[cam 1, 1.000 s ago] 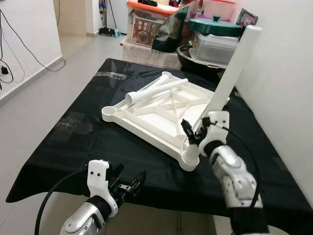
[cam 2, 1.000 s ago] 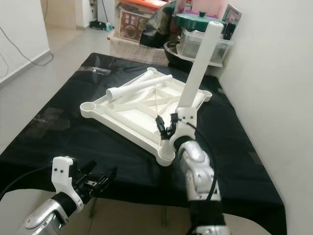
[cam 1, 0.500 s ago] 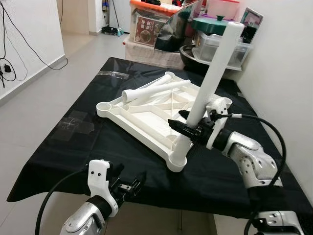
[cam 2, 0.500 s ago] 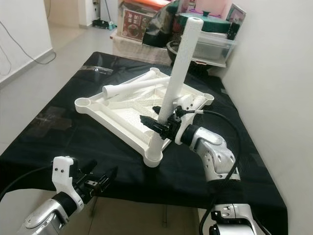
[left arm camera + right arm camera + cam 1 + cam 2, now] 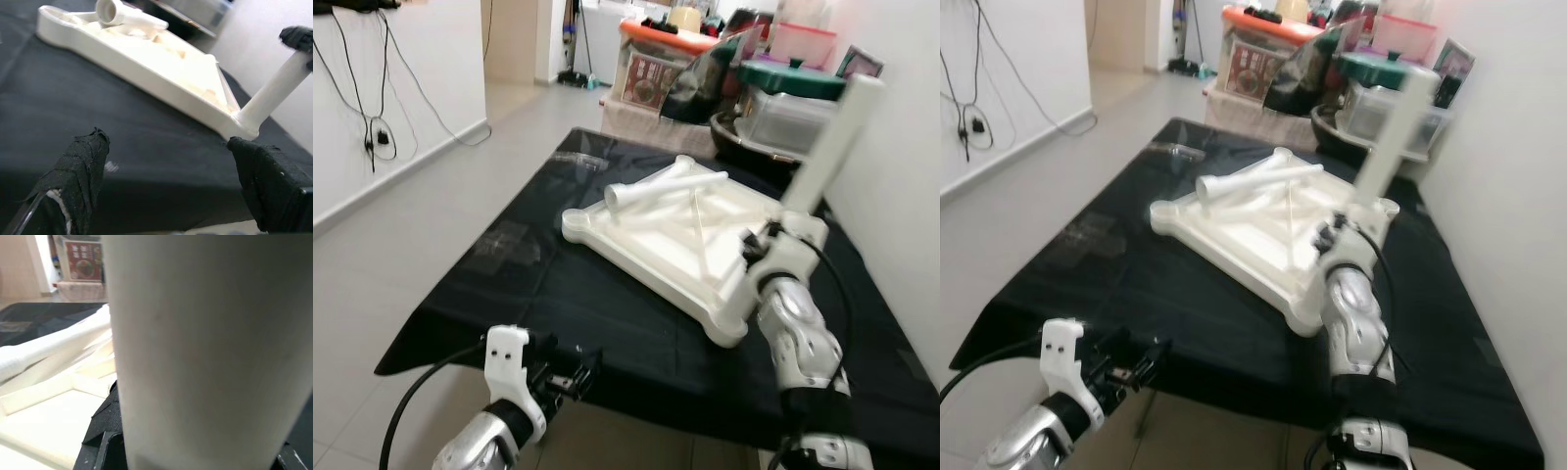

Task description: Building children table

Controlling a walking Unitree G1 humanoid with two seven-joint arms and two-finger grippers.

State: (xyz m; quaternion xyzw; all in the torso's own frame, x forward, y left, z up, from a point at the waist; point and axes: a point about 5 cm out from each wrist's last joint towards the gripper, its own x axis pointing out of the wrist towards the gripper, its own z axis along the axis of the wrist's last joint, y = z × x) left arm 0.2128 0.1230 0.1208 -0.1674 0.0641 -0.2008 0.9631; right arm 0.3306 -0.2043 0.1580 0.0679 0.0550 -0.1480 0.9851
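An upside-down white table top [image 5: 656, 235] lies on the black-covered table [image 5: 558, 294]. A white table leg [image 5: 822, 157] rises from its near right corner socket [image 5: 729, 323], leaning away to the right. My right gripper [image 5: 766, 243] is shut on this leg low down, and the leg [image 5: 205, 347] sits very close in the right wrist view beside one black finger [image 5: 105, 431]. Two loose legs [image 5: 661, 186] rest across the top. My left gripper [image 5: 576, 364] hangs open just over the table's near edge, its fingers [image 5: 83, 171] wide apart with nothing between them.
Plastic storage boxes and a dark pot [image 5: 783, 98] are stacked behind the table's far end. A white wall [image 5: 901, 196] runs close along the right side. Open tiled floor [image 5: 401, 225] lies to the left, with cables on the left wall.
The whole picture has shifted, so the camera moved. My right forearm has swung from the right side to below the leg, still holding it in the corner socket. The left gripper stays open.
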